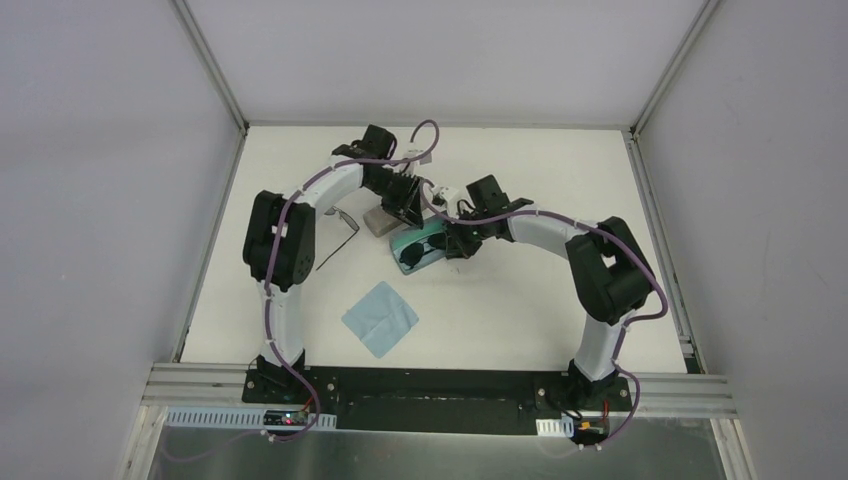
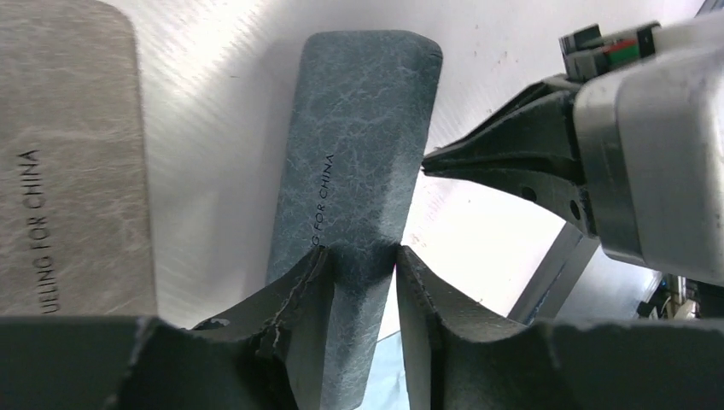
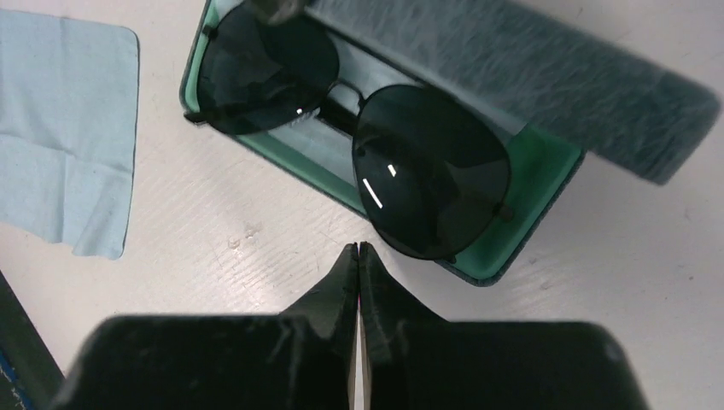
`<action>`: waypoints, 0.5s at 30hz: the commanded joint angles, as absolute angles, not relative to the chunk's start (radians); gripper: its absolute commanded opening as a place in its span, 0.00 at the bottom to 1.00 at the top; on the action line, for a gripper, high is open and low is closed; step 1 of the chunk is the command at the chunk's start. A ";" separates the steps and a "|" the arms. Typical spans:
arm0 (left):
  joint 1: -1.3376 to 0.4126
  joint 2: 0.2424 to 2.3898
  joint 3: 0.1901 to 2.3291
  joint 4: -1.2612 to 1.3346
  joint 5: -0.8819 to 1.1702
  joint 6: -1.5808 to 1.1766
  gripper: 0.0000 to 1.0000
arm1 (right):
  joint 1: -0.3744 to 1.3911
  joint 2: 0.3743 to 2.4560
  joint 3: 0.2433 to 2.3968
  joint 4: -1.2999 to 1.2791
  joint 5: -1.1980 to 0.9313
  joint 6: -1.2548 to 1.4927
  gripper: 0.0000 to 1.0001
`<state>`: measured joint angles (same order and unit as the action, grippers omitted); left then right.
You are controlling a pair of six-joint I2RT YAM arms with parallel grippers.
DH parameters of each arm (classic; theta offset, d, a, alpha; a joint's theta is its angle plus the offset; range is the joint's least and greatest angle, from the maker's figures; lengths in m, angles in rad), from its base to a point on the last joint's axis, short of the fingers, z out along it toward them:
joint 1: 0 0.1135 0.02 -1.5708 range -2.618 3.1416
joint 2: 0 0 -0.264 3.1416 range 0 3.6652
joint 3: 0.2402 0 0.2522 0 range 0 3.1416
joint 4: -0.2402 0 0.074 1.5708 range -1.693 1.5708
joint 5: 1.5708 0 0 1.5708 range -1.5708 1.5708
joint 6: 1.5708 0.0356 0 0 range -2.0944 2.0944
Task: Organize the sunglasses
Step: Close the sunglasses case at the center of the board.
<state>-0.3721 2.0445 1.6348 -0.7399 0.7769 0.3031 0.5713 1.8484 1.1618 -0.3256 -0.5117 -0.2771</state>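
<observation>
One pair of sunglasses [image 3: 359, 128] lies lenses up in the open blue case [image 3: 529, 188] with green lining; it also shows in the top view [image 1: 415, 250]. My left gripper [image 2: 363, 252] is closing on the case's raised blue lid [image 2: 359, 128]. My right gripper [image 3: 358, 248] is shut and empty. It hovers just off the case's near rim, by one lens. In the top view the left gripper [image 1: 408, 208] and right gripper [image 1: 447, 240] meet over the case. The second pair of sunglasses [image 1: 345, 225] lies on the table to the left.
A beige case [image 2: 68, 154] lies shut beside the blue lid, and shows in the top view [image 1: 378, 220]. A light blue cloth [image 1: 380, 318] lies flat nearer the arm bases, also in the right wrist view [image 3: 60, 128]. The right gripper's fingers [image 2: 512, 158] sit close to the lid.
</observation>
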 commanded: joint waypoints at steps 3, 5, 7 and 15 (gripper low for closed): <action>-0.470 1.978 1.567 -0.711 0.673 0.353 0.23 | 0.547 1.812 1.125 -0.247 -0.546 -0.223 0.00; -0.505 1.960 1.544 -0.697 0.634 0.346 0.18 | 0.543 1.804 1.107 -0.232 -0.548 -0.213 0.00; -0.538 1.946 1.523 -0.683 0.584 0.338 0.12 | 0.536 1.793 1.095 -0.231 -0.555 -0.213 0.00; -0.638 1.910 1.458 -0.620 0.399 0.286 0.00 | 0.394 1.706 1.086 -0.473 -0.661 -0.309 0.00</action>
